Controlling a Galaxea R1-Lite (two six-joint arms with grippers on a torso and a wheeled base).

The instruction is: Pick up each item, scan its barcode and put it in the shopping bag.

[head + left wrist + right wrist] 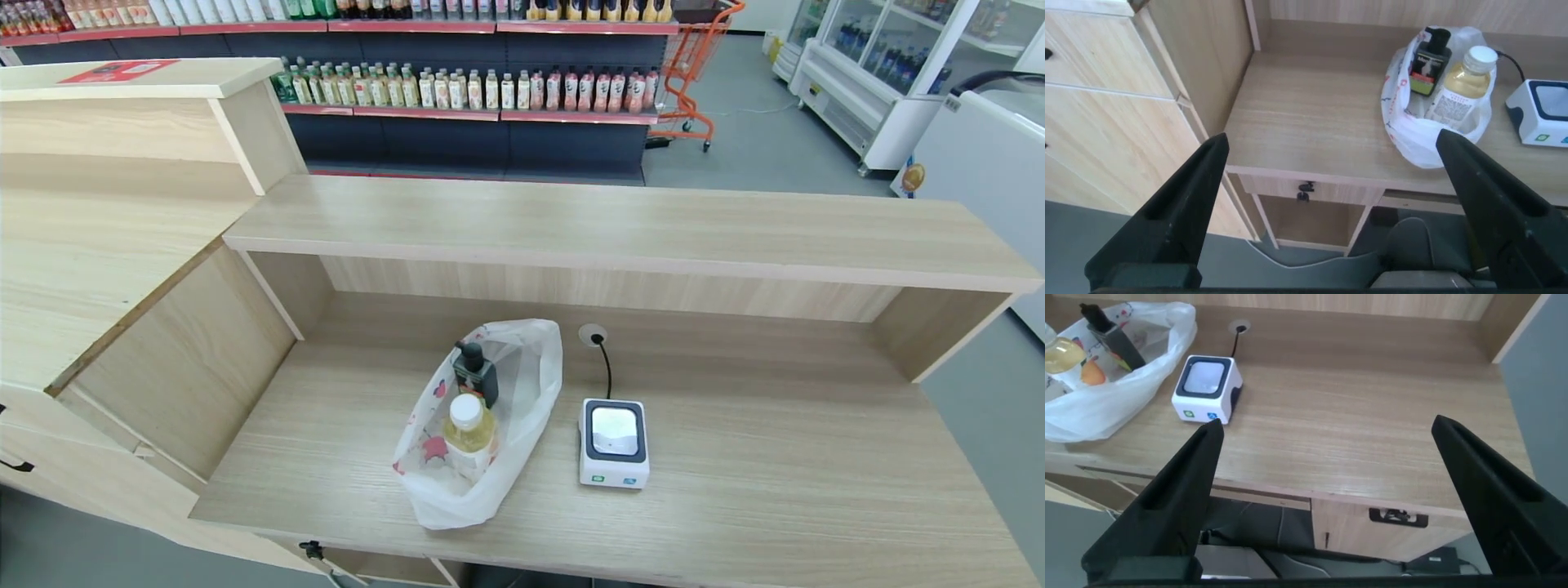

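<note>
Both items sit in the shopping bag (490,465): white plastic with a red print, mouth open, on the desk (775,490) just left of the scanner (614,441) with a small gap between them.
- Capped bottle (468,429): white cap, yellow liquid, upright at the near end of the bag. It has a pale label with dark print, too small to read.
- Pump bottle (475,376): dark, black pump head, upright behind the capped one. Its label looks like it has a red and green band in the left wrist view, though I'm not sure; the text is unreadable.
- Scanner: white box with a dark-framed window facing up and small green and blue marks on the near face. Its black cable (606,367) runs to a grommet (593,333) at the back of the desk.

Left gripper (1333,139): fingers (1176,220) spread wide, holding nothing, off the desk's near-left corner.
Right gripper (1327,425): fingers (1167,506) spread wide, holding nothing, off the near edge to the right of the scanner.

Background: a red sticker (118,71) on the raised counter at left, writing unreadable, plus drink shelves (490,90) and an orange cart (694,73).
</note>
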